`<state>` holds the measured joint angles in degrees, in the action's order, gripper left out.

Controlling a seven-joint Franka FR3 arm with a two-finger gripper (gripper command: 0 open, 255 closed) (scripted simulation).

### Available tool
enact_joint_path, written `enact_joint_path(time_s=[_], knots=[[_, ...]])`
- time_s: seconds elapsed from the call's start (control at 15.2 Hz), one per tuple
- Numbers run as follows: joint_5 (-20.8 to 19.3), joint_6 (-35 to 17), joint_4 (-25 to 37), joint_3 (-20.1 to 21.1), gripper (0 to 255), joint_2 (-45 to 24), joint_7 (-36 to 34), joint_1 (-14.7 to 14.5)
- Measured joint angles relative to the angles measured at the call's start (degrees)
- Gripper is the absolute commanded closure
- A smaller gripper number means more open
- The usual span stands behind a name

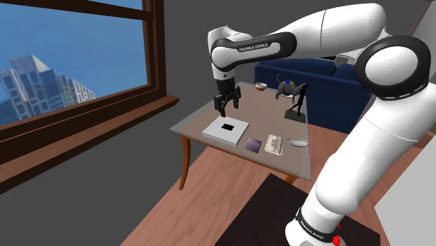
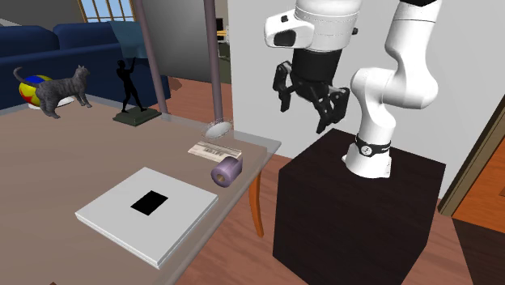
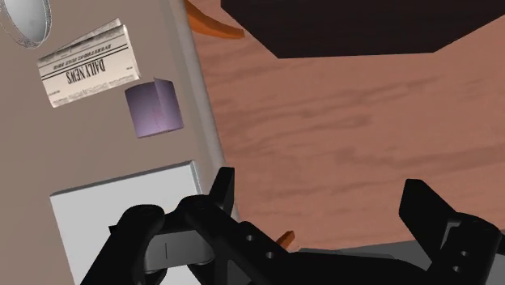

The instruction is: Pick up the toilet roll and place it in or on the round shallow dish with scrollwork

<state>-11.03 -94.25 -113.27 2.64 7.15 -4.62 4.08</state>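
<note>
1. Wrist view is showing the end effector [image 3: 321, 190] standing open, fingers wide apart and clasping nothing, hanging high over the wooden floor [image 3: 340, 121] just off the counter [image 3: 97, 154] edge.
2. Drawn pale purple, the toilet roll [image 3: 154, 108] is lying on the counter near that edge, apparently on its side. In the shoulder view it is sitting at four o'clock from the white slab [image 1: 226, 128], with the folded newspaper [image 1: 274, 144] just beside it at three o'clock.
3. Beyond the newspaper, again at three o'clock, the dish [image 1: 299, 143] is resting, small and silvery, close to the counter's rim.
4. Judging by this, the approach is the step in hand: the end effector is needing to travel back over the counter and centre above the roll before descending.
5. Doing it well is probably meaning:
   - turning the wrist so the fingers are straddling the roll's curved sides;
   - keeping them fully spread while lowering;
   - avoiding the newspaper at its flank.
6. A soft roll is likely squashing under a hard squeeze, so closing gently is looking wise.
</note>
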Motion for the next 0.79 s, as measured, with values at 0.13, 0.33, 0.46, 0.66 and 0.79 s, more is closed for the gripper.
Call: enact_joint_path(time_s=[0.13, 0.33, 0.46, 0.66, 0.79], knots=[[-1.8, 1.6, 3.1, -0.1, 0, -4.8, -0.3, 0.3], [-4.6, 3.3, 7.7, -0.5, 0, -12.7, -0.5, 0.7], [-6.4, 4.6, 10.0, -1.0, 0, -17.0, -0.5, 1.0], [-9.0, 6.9, 15.1, -2.0, 0, -24.6, -0.2, 1.4], [-10.7, 8.1, 17.9, -2.8, 0, -29.4, 0.2, 1.7]])
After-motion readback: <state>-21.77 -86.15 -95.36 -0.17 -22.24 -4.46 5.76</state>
